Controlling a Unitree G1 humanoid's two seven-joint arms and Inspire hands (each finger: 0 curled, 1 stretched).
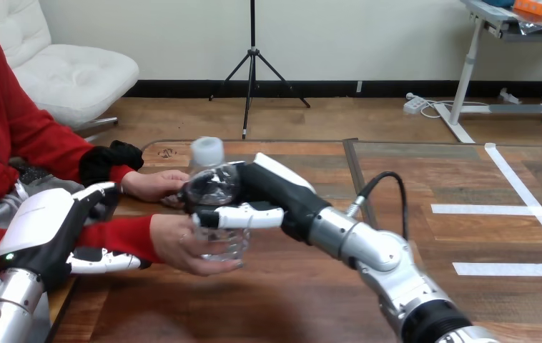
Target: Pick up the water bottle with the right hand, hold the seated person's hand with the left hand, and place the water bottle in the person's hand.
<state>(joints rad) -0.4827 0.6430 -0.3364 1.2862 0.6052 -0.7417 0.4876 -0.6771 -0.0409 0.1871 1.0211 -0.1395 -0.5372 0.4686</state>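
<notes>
A clear water bottle [214, 189] with a white cap [207, 151] hangs above the wooden table [282, 300], left of the middle. My right hand [268, 193] is shut on it, thumb across its front and fingers round its back. The person's hand [186, 246] is cupped under and around the bottle's lower part, so both hands are on it. My left hand [43, 229] is opening around the red-sleeved forearm [118, 237] of that hand just behind the wrist. Its fingers lie over the sleeve and its thumb under it.
The person's other hand [155, 184] rests on the table just behind the bottle, near a black cloth [114, 157]. The person sits at the left. My right forearm [390, 268] crosses the table from the lower right.
</notes>
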